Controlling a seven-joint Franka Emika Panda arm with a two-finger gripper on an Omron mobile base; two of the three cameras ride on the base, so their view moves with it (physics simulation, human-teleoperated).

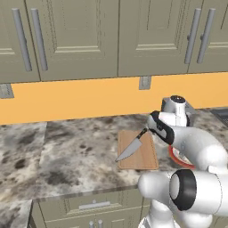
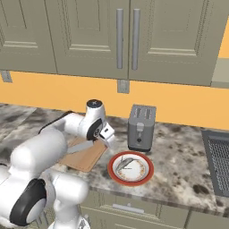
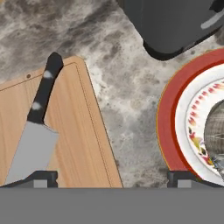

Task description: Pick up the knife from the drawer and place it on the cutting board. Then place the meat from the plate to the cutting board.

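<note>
The knife (image 1: pixel 132 148) lies flat on the cutting board (image 1: pixel 143 158), a little right of the centre of the left base view, its black handle pointing toward the orange wall and its blade tip reaching past the board's near-left edge onto the marbled desk (image 1: pixel 67 151). In the hand view the same knife (image 3: pixel 35 131) fills the lower left of the frame, handle up near the board's (image 3: pixel 83 144) top corner, blade running down toward the bottom edge.

The gripper (image 3: pixel 111 179) stands wide, with nothing between its fingers: one tip sits over the board at the lower left of the hand view, the other over the plate (image 3: pixel 168 131) at the lower right, and bare desk lies between them. In the right base view the gripper (image 2: pixel 107 136) hangs just above the gap between board (image 2: pixel 87 159) and plate (image 2: pixel 130 168).

The plate with the red-orange rim sits at the centre of the right base view, just beside the board. The meat (image 2: pixel 125 163), a pale grey fish, lies on it. A grey toaster (image 2: pixel 141 128) stands behind the plate, near the wall.
</note>
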